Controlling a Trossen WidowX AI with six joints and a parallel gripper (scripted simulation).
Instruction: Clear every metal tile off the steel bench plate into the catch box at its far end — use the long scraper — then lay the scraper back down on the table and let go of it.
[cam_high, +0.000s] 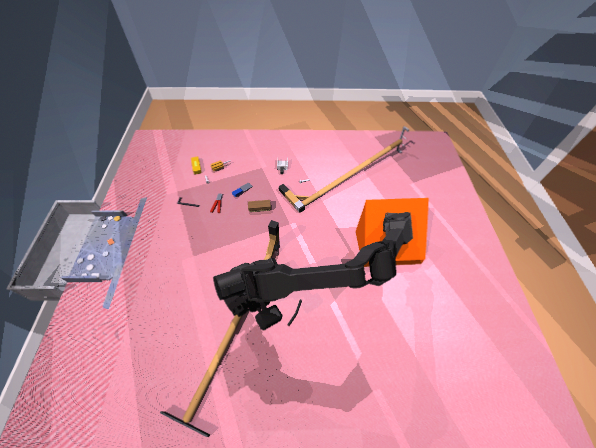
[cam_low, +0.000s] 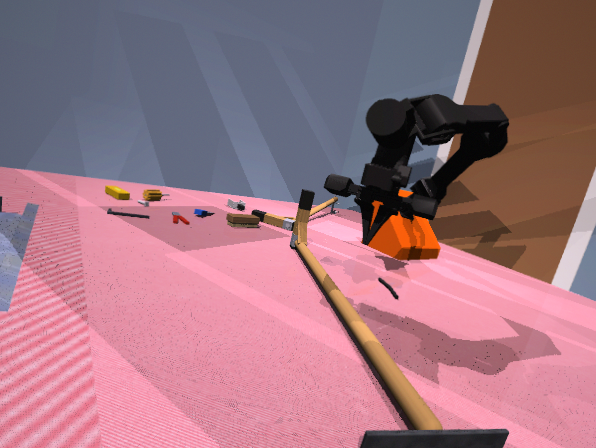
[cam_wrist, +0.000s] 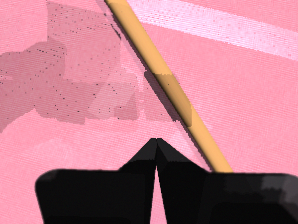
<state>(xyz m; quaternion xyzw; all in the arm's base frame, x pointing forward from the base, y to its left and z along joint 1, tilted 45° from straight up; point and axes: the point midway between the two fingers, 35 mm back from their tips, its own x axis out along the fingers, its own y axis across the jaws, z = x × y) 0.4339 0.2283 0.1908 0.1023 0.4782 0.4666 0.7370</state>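
Note:
The long scraper (cam_high: 212, 369) (cam_low: 357, 325) (cam_wrist: 205, 142) lies on the pink table, with a wooden handle, a wide dark blade at the near end and a black-tipped grip at the other. My gripper (cam_low: 365, 242) (cam_wrist: 155, 143) is shut and empty, its fingertips pointing down above the table beside the handle; the arm hides the fingertips in the top view. The steel bench plate (cam_high: 120, 235) (cam_low: 12, 260) is at the left. Several pale tiles, an orange tile (cam_high: 110, 241) and a yellow tile (cam_high: 117, 218) lie on it. The grey catch box (cam_high: 35, 292) adjoins its left end.
A second wooden-handled tool (cam_high: 350, 173) with a metal hooked head lies at the back. A wooden block (cam_high: 260, 206) (cam_low: 243, 220), red pliers (cam_high: 216, 204), a blue-handled tool (cam_high: 242, 190) and a yellow block (cam_high: 196, 165) lie there too. A thin black rod (cam_high: 295, 312) (cam_low: 388, 288) lies near the arm.

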